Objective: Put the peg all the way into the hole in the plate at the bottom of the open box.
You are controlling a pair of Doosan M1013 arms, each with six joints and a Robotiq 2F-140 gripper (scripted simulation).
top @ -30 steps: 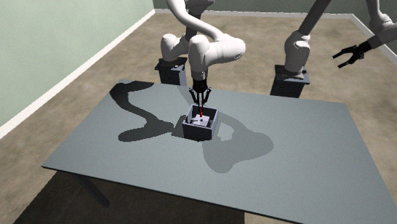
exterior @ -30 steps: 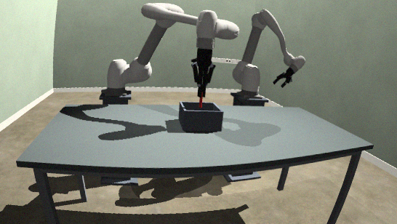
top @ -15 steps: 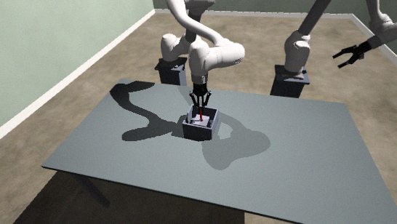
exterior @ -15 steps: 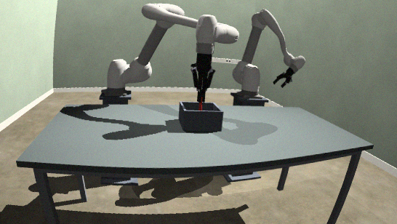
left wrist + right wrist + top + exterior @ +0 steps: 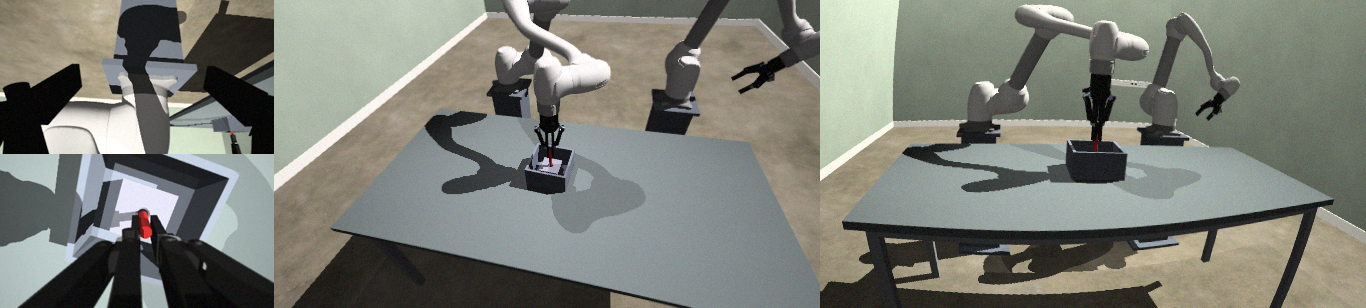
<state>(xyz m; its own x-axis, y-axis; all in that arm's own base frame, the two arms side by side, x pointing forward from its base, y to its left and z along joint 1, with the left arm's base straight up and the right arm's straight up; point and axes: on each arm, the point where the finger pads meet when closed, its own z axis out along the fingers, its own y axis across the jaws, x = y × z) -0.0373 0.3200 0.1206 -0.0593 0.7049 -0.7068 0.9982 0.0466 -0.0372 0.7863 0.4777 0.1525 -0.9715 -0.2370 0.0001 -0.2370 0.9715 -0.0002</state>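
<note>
Peg [image 5: 553, 160] [image 5: 1096, 145] [image 5: 144, 225] gripped by right end effector [image 5: 550, 146] [image 5: 1096, 136] [image 5: 144, 225], pointing down, nearly closed; left end effector [image 5: 737, 85] [image 5: 1203, 116] [image 5: 142, 73] wide open.

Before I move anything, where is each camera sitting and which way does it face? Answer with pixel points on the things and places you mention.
Top: high beyond the table's near edge, angled down at the box [image 5: 546, 182] [image 5: 1096, 167] [image 5: 220, 124] [image 5: 217, 219]; both arms show.
Exterior: lower, same side, facing the arms' bases; both arms show.
Left wrist: on the left arm, aimed past its open gripper [image 5: 741, 84] [image 5: 1203, 114] [image 5: 142, 73] at a pedestal.
Right wrist: above the box, looking down past its gripper [image 5: 550, 149] [image 5: 1096, 139] [image 5: 145, 219].
Both wrist views share the box and red peg [image 5: 551, 159] [image 5: 1096, 145] [image 5: 232, 132] [image 5: 145, 227].
</note>
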